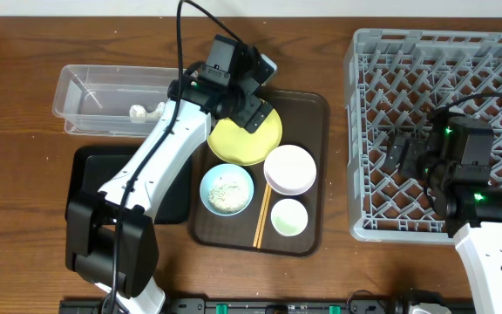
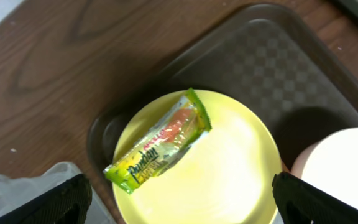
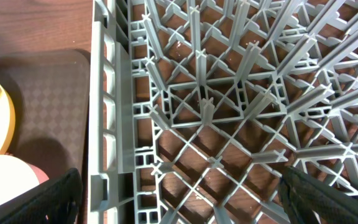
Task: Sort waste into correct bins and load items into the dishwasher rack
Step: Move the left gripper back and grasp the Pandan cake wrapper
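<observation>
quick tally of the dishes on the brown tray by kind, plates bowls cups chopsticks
plates: 1, the yellow-green plate
bowls: 2, the white bowl and the light blue bowl
cups: 1, the small white cup
pairs of chopsticks: 1
total: 5

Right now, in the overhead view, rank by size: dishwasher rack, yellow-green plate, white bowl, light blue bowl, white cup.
1. dishwasher rack
2. yellow-green plate
3. white bowl and light blue bowl look alike
4. white cup
</observation>
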Controlling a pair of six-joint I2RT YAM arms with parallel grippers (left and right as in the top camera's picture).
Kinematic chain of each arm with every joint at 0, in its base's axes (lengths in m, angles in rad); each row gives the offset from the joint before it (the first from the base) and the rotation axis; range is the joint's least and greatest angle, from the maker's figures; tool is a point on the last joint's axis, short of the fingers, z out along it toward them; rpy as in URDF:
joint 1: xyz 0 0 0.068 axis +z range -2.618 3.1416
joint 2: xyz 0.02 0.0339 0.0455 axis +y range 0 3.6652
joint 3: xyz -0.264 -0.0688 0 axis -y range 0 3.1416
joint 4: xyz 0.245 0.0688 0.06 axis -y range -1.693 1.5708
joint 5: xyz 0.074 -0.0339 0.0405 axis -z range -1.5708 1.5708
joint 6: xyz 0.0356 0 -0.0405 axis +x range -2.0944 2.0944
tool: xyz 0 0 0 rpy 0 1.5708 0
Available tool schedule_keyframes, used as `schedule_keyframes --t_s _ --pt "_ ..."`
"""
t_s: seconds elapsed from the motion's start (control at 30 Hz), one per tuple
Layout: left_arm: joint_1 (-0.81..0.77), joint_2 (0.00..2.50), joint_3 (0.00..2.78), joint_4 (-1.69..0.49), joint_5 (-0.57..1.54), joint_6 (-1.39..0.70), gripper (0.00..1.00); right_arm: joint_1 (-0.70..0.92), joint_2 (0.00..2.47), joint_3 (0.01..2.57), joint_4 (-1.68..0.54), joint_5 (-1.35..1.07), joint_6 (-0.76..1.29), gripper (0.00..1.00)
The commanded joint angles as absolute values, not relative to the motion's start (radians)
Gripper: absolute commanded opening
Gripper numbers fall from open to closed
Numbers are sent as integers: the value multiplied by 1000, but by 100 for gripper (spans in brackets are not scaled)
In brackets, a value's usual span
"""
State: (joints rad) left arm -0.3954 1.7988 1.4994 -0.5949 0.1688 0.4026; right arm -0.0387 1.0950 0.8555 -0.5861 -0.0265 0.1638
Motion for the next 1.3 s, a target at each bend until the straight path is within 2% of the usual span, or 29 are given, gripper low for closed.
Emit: schedule_keyframes --t_s 0.0,0.23,0.63,1.27 --pt "-394 1807 1501 -585 236 447 95 -28 1091 875 -588 -27 160 99" --pt "-391 1900 1501 -574 236 553 96 -28 1091 875 -588 -27 160 99" --pt "-391 2069 1501 -435 147 554 95 -28 1091 875 -604 -27 160 99" --pt "-383 2170 1501 -398 134 554 93 -28 1091 875 -606 -27 160 99"
